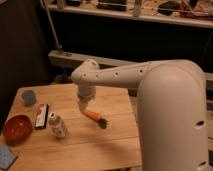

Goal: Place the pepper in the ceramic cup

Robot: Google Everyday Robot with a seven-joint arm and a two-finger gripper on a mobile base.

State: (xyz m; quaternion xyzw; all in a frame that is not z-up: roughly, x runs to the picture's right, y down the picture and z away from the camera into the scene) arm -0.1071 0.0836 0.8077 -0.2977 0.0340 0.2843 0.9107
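Observation:
The orange pepper (pixel 95 118) lies on the wooden table (pixel 75 140) near its middle, dark stem end toward the right. My gripper (pixel 83 107) hangs from the white arm just above and left of the pepper's orange end, close to it or touching it. The blue-grey ceramic cup (pixel 28 97) stands at the table's far left corner, well away from the gripper.
A red bowl (pixel 17 128) sits at the table's left edge. A flat dark-and-white packet (pixel 41 116) and a pale plastic bottle (pixel 57 125) stand between the bowl and the pepper. A blue cloth (pixel 6 157) lies at the front left corner. A metal railing runs behind.

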